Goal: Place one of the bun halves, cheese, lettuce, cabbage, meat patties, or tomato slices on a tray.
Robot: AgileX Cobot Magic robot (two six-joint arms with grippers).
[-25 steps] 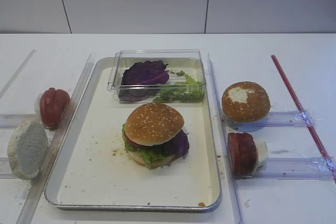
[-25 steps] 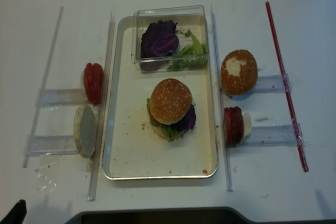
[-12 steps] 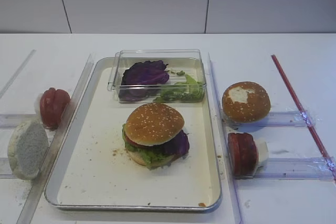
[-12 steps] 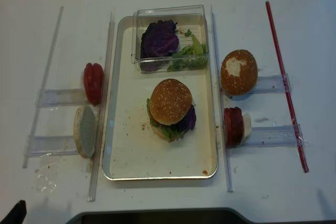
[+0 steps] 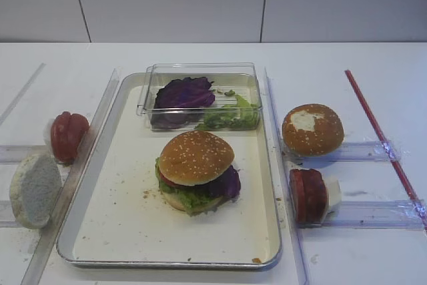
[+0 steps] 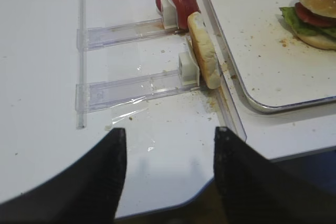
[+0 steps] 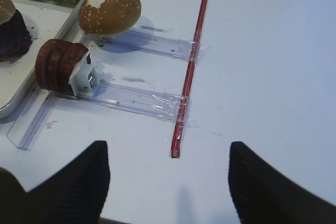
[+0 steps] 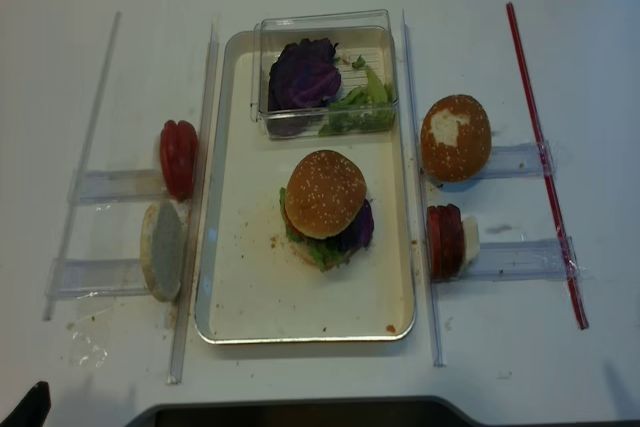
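Observation:
On the metal tray stands a stacked burger, topped by the sesame bun half. Lettuce, purple cabbage and a tomato slice show under it. My left gripper hangs open over bare table near the front edge, left of the tray, holding nothing. Over the table right of the tray, my right gripper is open and empty too, by the end of a red strip. Neither gripper shows in the exterior high view.
A clear box at the tray's back holds cabbage and lettuce. Left of the tray stand tomato slices and a pale floury bun half. On the right are a white-patched bun and meat patties, in clear plastic rails.

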